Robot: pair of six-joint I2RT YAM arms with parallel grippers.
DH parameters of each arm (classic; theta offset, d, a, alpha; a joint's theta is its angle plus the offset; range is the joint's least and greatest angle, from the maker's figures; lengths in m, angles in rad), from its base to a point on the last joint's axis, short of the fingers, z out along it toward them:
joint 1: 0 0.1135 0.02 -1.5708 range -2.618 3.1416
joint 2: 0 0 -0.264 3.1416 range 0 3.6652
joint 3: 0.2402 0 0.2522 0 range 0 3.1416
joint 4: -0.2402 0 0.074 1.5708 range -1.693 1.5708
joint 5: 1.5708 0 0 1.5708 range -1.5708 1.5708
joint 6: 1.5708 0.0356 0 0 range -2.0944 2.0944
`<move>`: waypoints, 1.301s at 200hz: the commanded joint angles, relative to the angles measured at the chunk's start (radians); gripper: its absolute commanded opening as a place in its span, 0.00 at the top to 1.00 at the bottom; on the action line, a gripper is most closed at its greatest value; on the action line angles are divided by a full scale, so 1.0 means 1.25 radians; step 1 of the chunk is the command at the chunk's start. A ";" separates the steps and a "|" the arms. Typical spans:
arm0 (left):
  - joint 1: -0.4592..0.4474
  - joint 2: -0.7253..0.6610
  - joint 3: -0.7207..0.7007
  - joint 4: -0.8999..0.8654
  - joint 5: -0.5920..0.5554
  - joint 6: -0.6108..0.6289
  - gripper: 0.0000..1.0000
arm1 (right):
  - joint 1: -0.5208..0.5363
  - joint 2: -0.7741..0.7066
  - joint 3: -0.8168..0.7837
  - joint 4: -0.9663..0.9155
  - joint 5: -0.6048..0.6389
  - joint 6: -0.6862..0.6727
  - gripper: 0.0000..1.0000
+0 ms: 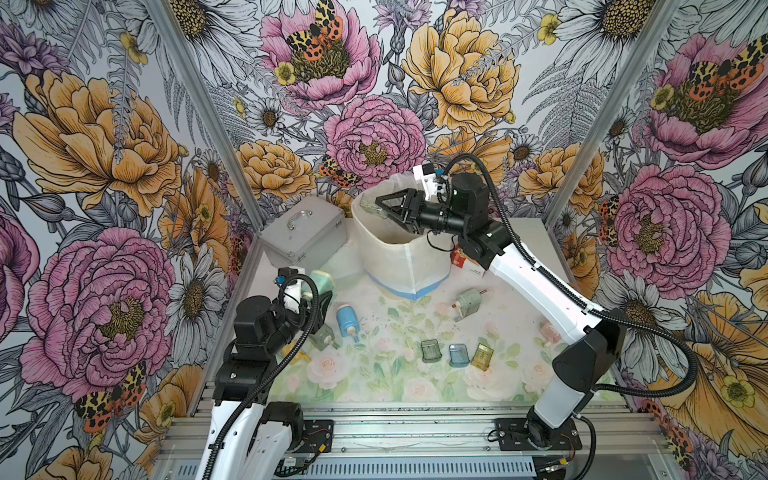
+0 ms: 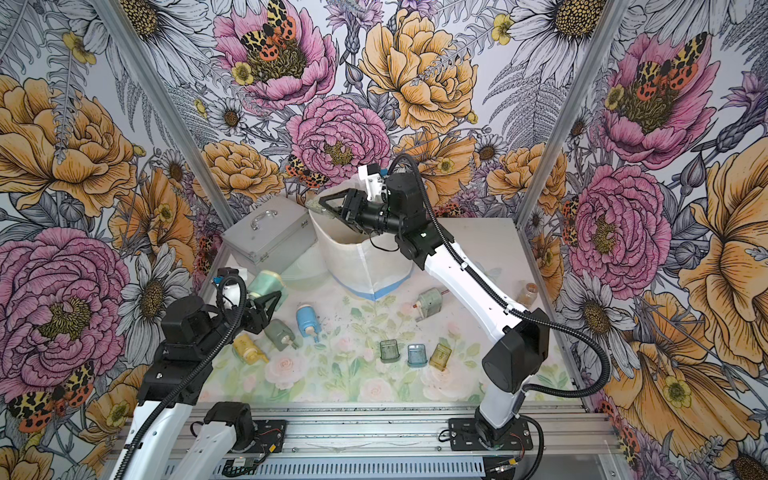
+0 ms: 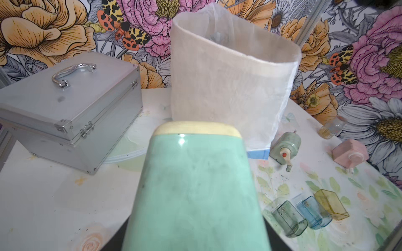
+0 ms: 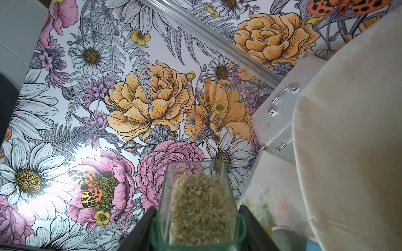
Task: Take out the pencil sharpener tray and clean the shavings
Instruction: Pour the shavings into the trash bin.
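My right gripper [image 1: 377,207] [image 2: 323,206] [image 4: 197,209] is shut on a clear greenish pencil sharpener tray [image 1: 370,206] [image 4: 195,195]. It holds the tray up over the left part of the open top of a white bag bin [image 1: 399,249] [image 4: 348,152]. The tray is packed with pale brownish shavings [image 4: 201,206]. A mint-green sharpener body with a cream end [image 1: 322,280] [image 3: 195,184] sits in my left gripper [image 1: 323,299] [image 3: 195,243], which is shut on it at the left of the table. That body hides most of the left gripper's fingers in the left wrist view.
A silver case [image 1: 305,232] stands left of the bag. Blue [image 1: 345,322], grey-green [image 1: 328,336] and yellow [image 2: 247,349] sharpeners lie by the left arm. Another sharpener [image 1: 467,301] lies mid-right, a pink one [image 1: 550,332] beyond it. Three empty trays [image 1: 459,355] line the front, with dark flecks [image 1: 365,320] on the mat.
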 commanded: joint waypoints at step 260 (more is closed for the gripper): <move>-0.003 -0.054 -0.041 0.058 -0.023 0.029 1.00 | 0.071 0.064 -0.066 0.260 0.269 0.567 0.58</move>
